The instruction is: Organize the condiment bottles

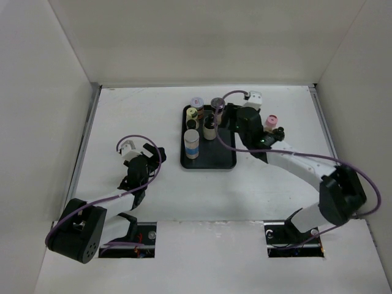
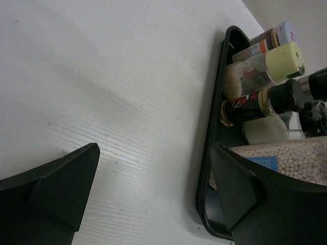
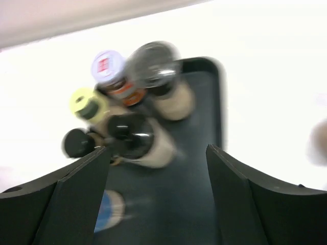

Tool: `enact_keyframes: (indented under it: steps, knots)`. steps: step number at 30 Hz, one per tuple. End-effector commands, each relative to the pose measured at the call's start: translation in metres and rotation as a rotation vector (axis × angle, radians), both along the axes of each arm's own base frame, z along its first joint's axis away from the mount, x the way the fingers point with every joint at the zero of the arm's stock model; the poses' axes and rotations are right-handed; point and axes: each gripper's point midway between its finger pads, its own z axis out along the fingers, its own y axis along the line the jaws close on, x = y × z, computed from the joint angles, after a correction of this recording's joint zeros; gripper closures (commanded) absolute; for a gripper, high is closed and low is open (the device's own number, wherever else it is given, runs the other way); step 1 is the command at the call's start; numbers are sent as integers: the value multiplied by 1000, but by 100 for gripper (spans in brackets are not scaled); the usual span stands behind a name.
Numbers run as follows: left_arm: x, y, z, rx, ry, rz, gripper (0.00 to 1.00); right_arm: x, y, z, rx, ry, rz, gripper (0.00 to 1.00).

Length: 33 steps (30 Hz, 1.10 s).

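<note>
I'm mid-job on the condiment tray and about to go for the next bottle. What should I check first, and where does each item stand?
1. The right gripper is open and empty: ok.
2. The left gripper is open, empty and left of the tray: ok.
3. The pink-capped bottle is in the tray: not ok. It stands on the table, right of the tray.
4. The tray has bare floor free: ok, in its near right part.
5. The bottles in the tray are upright: ok, six seen standing.
6. All bottles are accounted for: cannot tell. The right arm covers the tray's far right corner.
</note>
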Motion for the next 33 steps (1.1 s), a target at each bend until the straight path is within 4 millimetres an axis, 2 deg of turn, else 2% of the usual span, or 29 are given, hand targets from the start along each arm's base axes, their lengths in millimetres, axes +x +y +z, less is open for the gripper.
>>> enact_keyframes:
  steps: [1, 3, 7, 9, 10, 12, 17, 19, 24, 25, 28, 29, 30, 31, 33]
  knots:
    - [12, -6, 27, -45, -85, -6, 10, -13, -65, -2, -17, -17, -175, 18]
    - [11, -8, 27, -47, -85, -10, 10, -24, -114, -7, -42, -31, -315, 15]
    - [12, -10, 24, -44, -76, -16, 10, -48, -192, -2, -90, -58, -538, 5]
    - [12, -11, 26, -49, -79, -20, 10, -54, -223, -5, -123, -37, -614, 1]
    - [12, -11, 26, -50, -81, -18, 10, -55, -231, -8, -127, -24, -631, 0]
    - [13, -11, 24, -48, -75, -20, 10, -52, -233, -18, -126, 6, -621, 0]
    - [12, -11, 27, -53, -84, -20, 10, -27, -208, -40, -122, 92, -494, 0]
    - [12, -12, 23, -50, -73, -25, 10, -18, -212, -46, -112, 109, -498, 0]
    - [12, -14, 25, -56, -77, -29, 10, -1, -236, -64, -90, 140, -573, 1]
    - [12, -13, 25, -55, -77, -26, 10, 0, -236, -67, -87, 146, -574, 4]
    - [12, -13, 25, -57, -78, -30, 10, 5, -234, -75, -82, 165, -560, 25]
    - [12, -13, 24, -55, -76, -26, 10, 5, -228, -69, -63, 152, -538, 37]
    - [12, -13, 24, -55, -76, -26, 10, 5, -228, -68, -62, 151, -538, 38]
    - [12, -14, 24, -55, -73, -30, 10, 3, -225, -65, -60, 147, -528, 43]
    - [12, -14, 23, -56, -71, -35, 10, 0, -218, -50, -48, 115, -512, 48]
